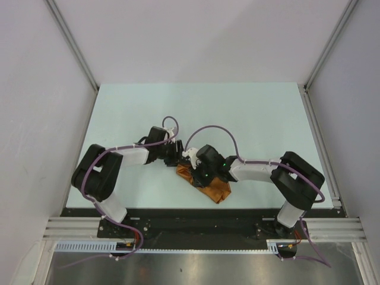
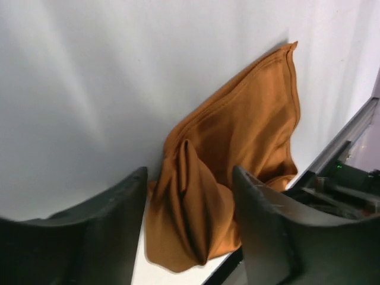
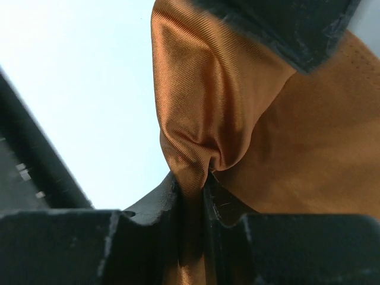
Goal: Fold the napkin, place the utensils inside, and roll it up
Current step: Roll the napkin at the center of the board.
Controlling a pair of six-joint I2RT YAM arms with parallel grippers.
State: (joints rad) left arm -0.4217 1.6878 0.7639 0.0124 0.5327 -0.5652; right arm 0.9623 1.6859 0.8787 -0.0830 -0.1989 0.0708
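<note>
Within the right tool [image 3: 193, 181], a napkin [image 3: 202, 107] ridge is clenched, probably to pull a fold over; the left tool [image 2: 190, 178] straddles it, released.

On my feed the napkin [image 1: 205, 183] is rust-orange with a slight sheen. Close up, its weave shows fine diagonal ribbing, darker brown in the folds, and a stitched hem of the same orange runs along its edge. The table [image 1: 255, 119] is pale mint green, washing out to near white in the wrist views. The left end effector [image 2: 187, 178] is matte dark grey. The right end effector [image 3: 191, 187] is black with faint pale scuffs. I see white links and black joints on both arms [image 1: 133, 155], purple cables [image 1: 208, 127] over them, and small green lights [image 1: 225, 164] on the right one. The walls [image 1: 35, 89] are pale grey, the rails [image 1: 77, 225] silver.
</note>
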